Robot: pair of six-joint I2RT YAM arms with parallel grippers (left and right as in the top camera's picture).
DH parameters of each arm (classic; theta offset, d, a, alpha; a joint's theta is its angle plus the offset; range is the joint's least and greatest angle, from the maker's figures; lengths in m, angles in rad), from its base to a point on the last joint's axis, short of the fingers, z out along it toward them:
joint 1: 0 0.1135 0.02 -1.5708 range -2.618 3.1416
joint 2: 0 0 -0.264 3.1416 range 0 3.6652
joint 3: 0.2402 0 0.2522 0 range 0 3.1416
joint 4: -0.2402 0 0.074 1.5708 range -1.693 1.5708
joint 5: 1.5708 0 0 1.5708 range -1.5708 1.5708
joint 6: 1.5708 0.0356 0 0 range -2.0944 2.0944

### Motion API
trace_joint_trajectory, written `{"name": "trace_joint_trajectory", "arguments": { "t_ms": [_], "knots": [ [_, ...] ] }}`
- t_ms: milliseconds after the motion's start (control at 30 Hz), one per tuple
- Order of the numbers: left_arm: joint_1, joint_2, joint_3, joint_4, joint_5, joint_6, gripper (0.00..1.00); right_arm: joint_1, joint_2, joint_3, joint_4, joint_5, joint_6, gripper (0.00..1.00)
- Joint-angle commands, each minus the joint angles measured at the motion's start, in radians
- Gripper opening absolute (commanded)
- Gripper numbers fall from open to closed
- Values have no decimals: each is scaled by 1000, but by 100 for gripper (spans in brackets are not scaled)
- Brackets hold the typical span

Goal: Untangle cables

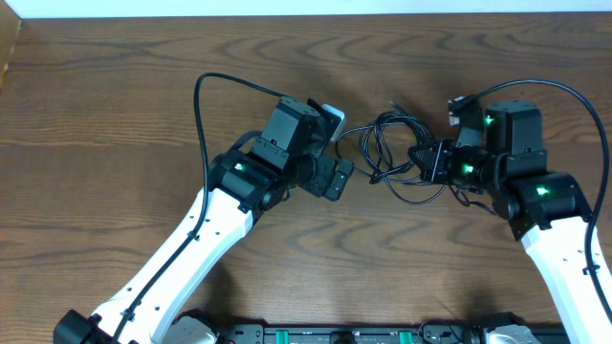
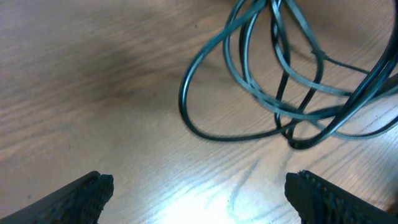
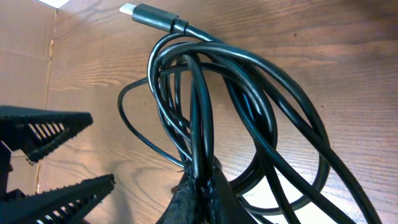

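Observation:
The cables (image 1: 387,153) are a tangle of thin black loops held up above the table between the two arms. My right gripper (image 1: 426,162) is at the tangle's right side. In the right wrist view, the right gripper (image 3: 202,190) is shut on several black strands of the cables (image 3: 196,124), and a plug end (image 3: 134,10) sticks up at the top. My left gripper (image 1: 337,153) stands wide open just left of the tangle. In the left wrist view nothing lies between the fingers of the left gripper (image 2: 199,186), and the cables (image 2: 183,99) lie ahead of the fingertips.
The wooden table (image 1: 115,105) stretches wide on all sides. Thick black arm wires (image 1: 579,96) arc over the left arm (image 1: 203,96) and the right arm. A cardboard edge (image 3: 25,37) shows at the far left. The left gripper's serrated fingers (image 3: 46,127) stand close to the held strands.

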Motion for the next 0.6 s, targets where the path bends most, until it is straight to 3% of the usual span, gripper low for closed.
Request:
{"name": "trace_joint_trajectory", "arguments": {
  "t_ms": [0,133,267,400,433,500,567],
  "knots": [
    [0,-17,9,-34,12,28,95,-33,-22,2,14,-72,-24,1],
    [0,-12,9,-34,12,-43,95,-44,-22,2,18,-117,-24,1],
    [0,20,9,8,12,-245,95,-44,-22,2,17,-125,-24,1],
    [0,90,9,30,12,-343,94,-44,-22,2,17,-144,-23,1],
    [0,124,9,38,12,-372,82,-44,-22,2,17,-143,-23,1],
    [0,168,9,66,12,-385,40,-44,-22,2,17,-143,-23,1],
    [0,186,9,87,-6,-385,10,-44,-22,2,17,-143,-23,1]
  ]
}}
